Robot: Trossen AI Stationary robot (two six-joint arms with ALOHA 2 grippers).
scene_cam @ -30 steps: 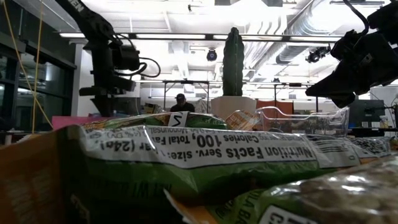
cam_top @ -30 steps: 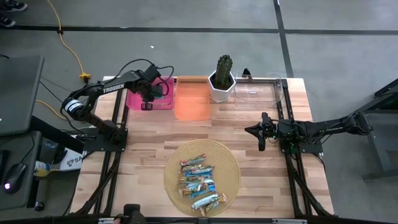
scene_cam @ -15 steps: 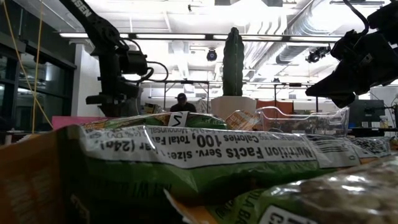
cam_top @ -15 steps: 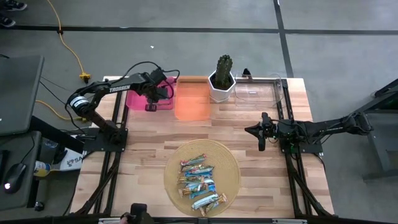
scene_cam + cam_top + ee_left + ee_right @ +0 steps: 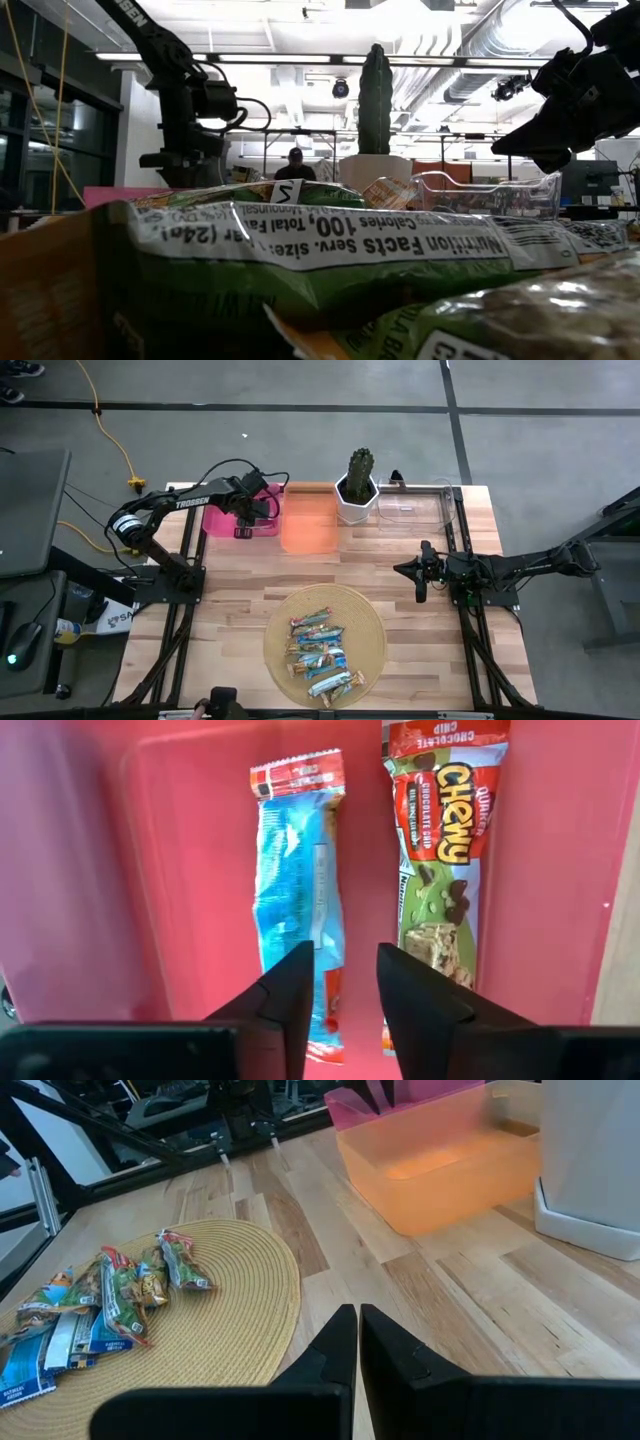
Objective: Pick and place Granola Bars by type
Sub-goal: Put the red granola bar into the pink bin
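High view: the wooden table [image 5: 400, 610] is seen with a pink bin [image 5: 225, 520], an orange bin [image 5: 308, 520] and a clear bin [image 5: 420, 502] lined along its far edge, a potted cactus [image 5: 357, 485] set between the orange and clear ones, and a round woven mat [image 5: 370, 635] near the front edge. Most of the Granola Bars [image 5: 320, 652] are heaped on that mat. The left hand [image 5: 340, 985] is held over the pink bin with its fingers parted and nothing between them; two bars already lie side by side on the bin floor, a blue-wrapped bar [image 5: 297, 890] and a green chocolate-chip bar [image 5: 440, 870]. The right hand [image 5: 350, 1350] is parked low over the table near the right side, its fingers closed together and empty. The drop into the pink bin appears done, so the step in hand is judged to be the lift-out and return to the mat. It is best done by rising straight up before travelling, so the bin wall is cleared and the two bars are not dragged; the next bar should be picked by its wrapper type.
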